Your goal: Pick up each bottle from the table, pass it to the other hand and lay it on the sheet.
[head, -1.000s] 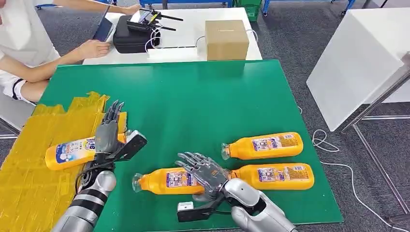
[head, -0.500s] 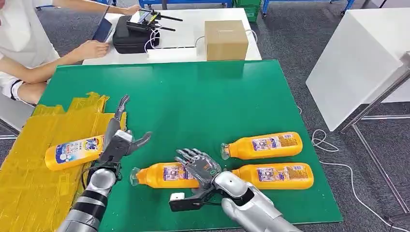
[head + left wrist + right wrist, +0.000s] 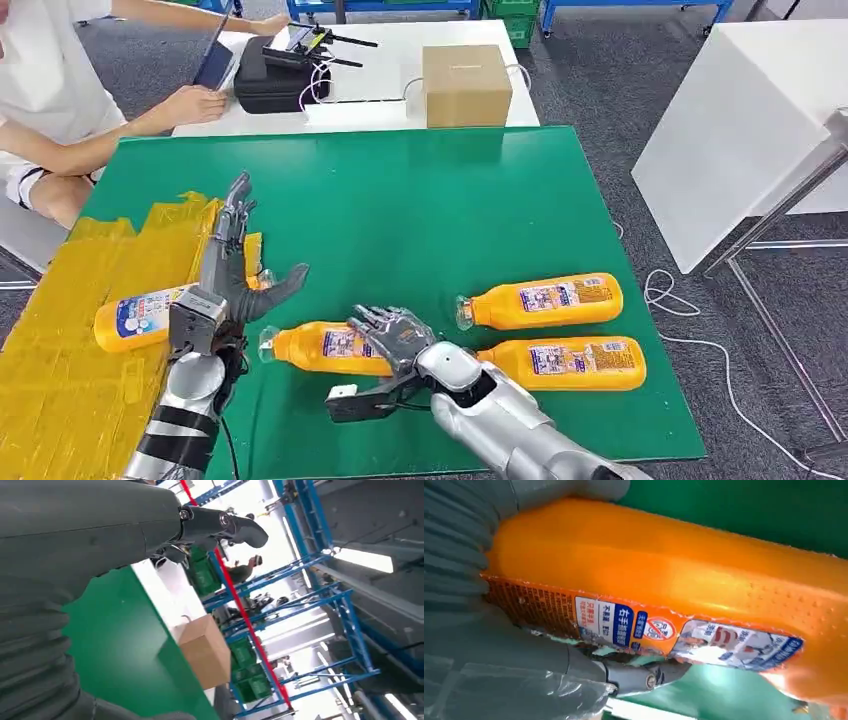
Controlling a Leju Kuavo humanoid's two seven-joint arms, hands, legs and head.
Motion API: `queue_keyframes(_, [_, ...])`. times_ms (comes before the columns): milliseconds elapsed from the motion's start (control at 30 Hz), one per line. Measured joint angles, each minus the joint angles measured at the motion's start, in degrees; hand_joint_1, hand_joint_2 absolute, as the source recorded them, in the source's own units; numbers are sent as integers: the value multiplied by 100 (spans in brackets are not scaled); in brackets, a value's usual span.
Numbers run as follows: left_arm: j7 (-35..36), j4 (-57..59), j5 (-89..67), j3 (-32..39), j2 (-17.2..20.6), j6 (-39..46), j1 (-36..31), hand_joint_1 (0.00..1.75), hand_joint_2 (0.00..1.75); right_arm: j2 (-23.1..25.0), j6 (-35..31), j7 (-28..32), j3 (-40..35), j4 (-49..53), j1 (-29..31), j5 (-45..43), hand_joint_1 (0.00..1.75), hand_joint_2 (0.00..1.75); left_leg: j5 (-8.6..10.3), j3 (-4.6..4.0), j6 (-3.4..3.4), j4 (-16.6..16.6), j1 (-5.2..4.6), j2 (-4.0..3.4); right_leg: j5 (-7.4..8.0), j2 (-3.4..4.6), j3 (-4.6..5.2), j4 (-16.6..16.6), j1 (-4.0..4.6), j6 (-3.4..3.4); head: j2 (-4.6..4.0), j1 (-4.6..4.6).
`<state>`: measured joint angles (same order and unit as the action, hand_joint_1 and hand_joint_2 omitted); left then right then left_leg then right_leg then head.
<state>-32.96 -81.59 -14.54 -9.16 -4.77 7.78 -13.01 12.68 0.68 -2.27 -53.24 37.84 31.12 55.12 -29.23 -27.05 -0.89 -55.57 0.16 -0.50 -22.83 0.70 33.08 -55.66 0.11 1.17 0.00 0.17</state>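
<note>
Orange bottles lie on the green table (image 3: 420,220). My right hand (image 3: 397,338) grips one orange bottle (image 3: 318,347) near its base, cap pointing toward my left arm. In the right wrist view this held bottle (image 3: 684,585) lies across the palm with the thumb (image 3: 634,676) at its upper edge. My left hand (image 3: 225,272) is raised with its fingers spread and holds nothing, just left of that bottle's cap. Its fingers (image 3: 220,524) are bare in the left wrist view. Another bottle (image 3: 140,318) lies on the yellow sheet (image 3: 70,340). Two more bottles (image 3: 542,299) (image 3: 566,362) lie to the right.
A cardboard box (image 3: 467,84) and a black case (image 3: 268,82) stand on the white table behind. A person (image 3: 55,100) sits at the far left with a tablet. A white table (image 3: 740,120) stands to the right. The box (image 3: 206,651) also appears past the green edge.
My right hand has come down and closed on its bottle. My left hand has risen from above the bottle on the sheet and turned.
</note>
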Motion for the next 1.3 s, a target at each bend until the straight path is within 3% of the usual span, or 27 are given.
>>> queue_keyframes(367, [-57,-26,175,-7,-22,52,7,0,175,144,37,-39,2,-440,227,-243,175,175,0,21,1,0,-1,0,0,0,-20,0,-1,0,0,0])
queue_keyframes(533, [-74,-66,291,-13,-37,0,20,0,175,151,-302,-103,120,-470,212,-431,175,175,0,18,0,0,-1,1,0,-2,-20,1,-1,0,0,0])
queue_keyframes(667, [33,-230,505,-15,-52,-182,133,0,175,114,-1173,-129,387,-337,8,-687,175,175,0,13,0,-1,-1,4,0,-4,-18,0,-1,0,0,0])
queue_keyframes(833, [358,-760,1014,-28,-70,-516,483,0,175,-133,-2526,338,1356,883,-698,-844,175,175,-2,-15,0,-1,-1,5,-1,-4,9,0,-3,1,0,0])
queue_keyframes(1033, [442,-1161,1194,-92,-79,-549,677,0,175,-264,-3098,818,2169,1996,-1296,-1004,175,175,-4,-34,-2,-1,-2,5,-2,-5,26,3,-10,2,0,-2])
queue_keyframes(1300, [448,-1178,1200,-94,-79,-549,685,0,175,-264,-3135,855,2201,2053,-1328,-1025,175,175,-4,-34,-2,-1,-2,5,-2,-5,26,3,-10,2,0,-2])
